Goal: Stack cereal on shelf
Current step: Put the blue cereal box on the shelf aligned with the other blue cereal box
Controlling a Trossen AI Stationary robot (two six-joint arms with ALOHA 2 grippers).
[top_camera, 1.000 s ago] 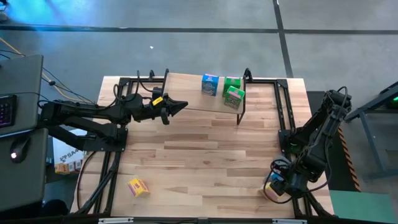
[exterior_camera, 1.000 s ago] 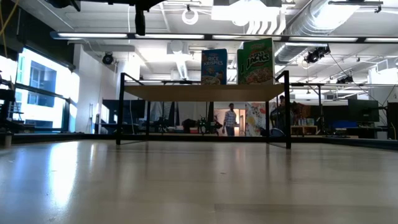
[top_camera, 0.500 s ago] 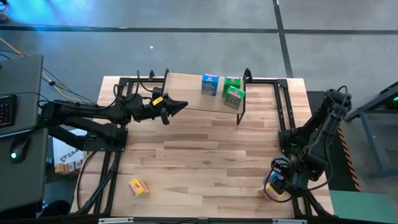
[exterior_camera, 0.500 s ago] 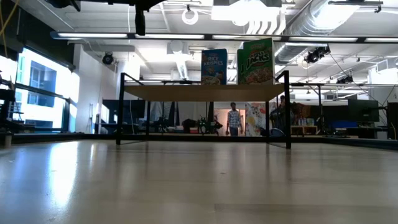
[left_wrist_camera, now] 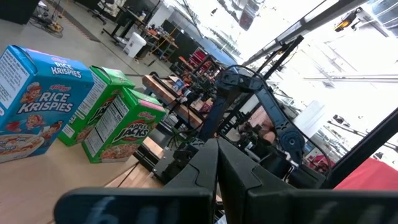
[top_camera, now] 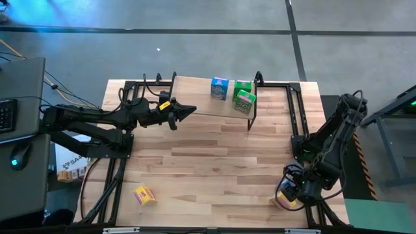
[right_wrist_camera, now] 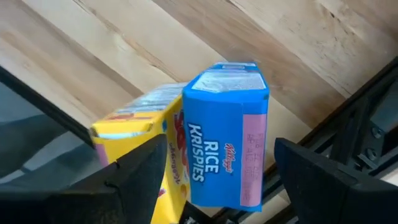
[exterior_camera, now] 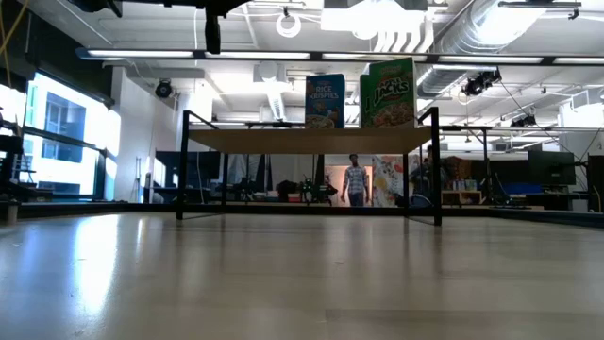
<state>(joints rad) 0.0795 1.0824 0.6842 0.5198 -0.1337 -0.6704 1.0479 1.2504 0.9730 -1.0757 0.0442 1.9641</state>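
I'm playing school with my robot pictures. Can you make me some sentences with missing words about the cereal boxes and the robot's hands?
1. The shelf holds one blue box and ____ green boxes.
2. The lone box lying on the table near the left arm is ____.
3. The right gripper is open around a blue box with a ____ box right beside it.
4. The left gripper is ____.

Missing words: two; yellow; yellow; shut

left arm (top_camera: 97, 120): matte black jointed links, thin black cables, small yellow label near the wrist
right arm (top_camera: 328, 146): same black links, cable loops
right gripper (right_wrist_camera: 211, 180): broad black fingers
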